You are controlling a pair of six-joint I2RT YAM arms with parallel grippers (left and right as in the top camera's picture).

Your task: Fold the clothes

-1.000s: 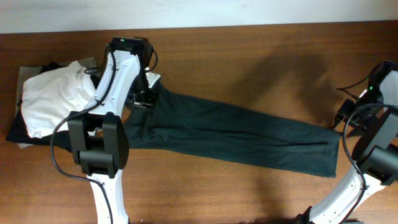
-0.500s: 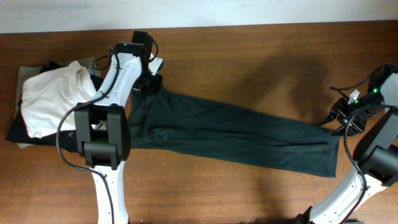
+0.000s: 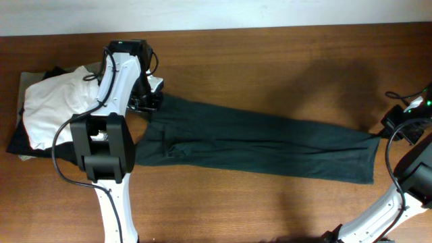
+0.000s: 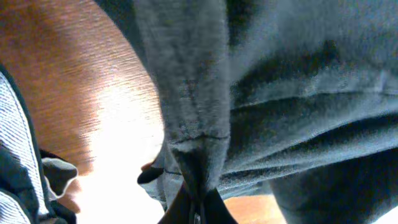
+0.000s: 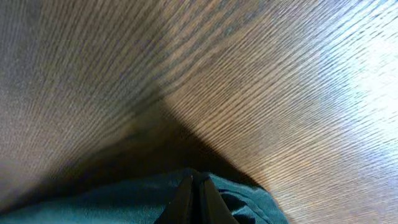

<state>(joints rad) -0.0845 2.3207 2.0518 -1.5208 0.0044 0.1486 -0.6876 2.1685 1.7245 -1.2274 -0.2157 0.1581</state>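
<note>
The dark charcoal shirt (image 3: 270,142) lies stretched into a long, narrow band across the wooden table (image 3: 270,61); no white letters show. My left gripper (image 3: 150,101) is shut on its upper left end, next to the white shirt. In the left wrist view the jaws (image 4: 198,208) pinch a ridge of grey fabric (image 4: 292,93). My right gripper (image 3: 391,128) is shut on the far right corner, near the table's right edge. In the right wrist view the jaws (image 5: 194,193) pinch the dark fabric (image 5: 124,202) just above the wood.
A folded white shirt (image 3: 57,104) sits on a stack of grey and black garments (image 3: 19,143) at the far left, close to my left arm. The table's far edge meets a pale wall (image 3: 270,13).
My right gripper has moved right and pulled the shirt longer and flatter. My left gripper moved slightly and shut on its end.
</note>
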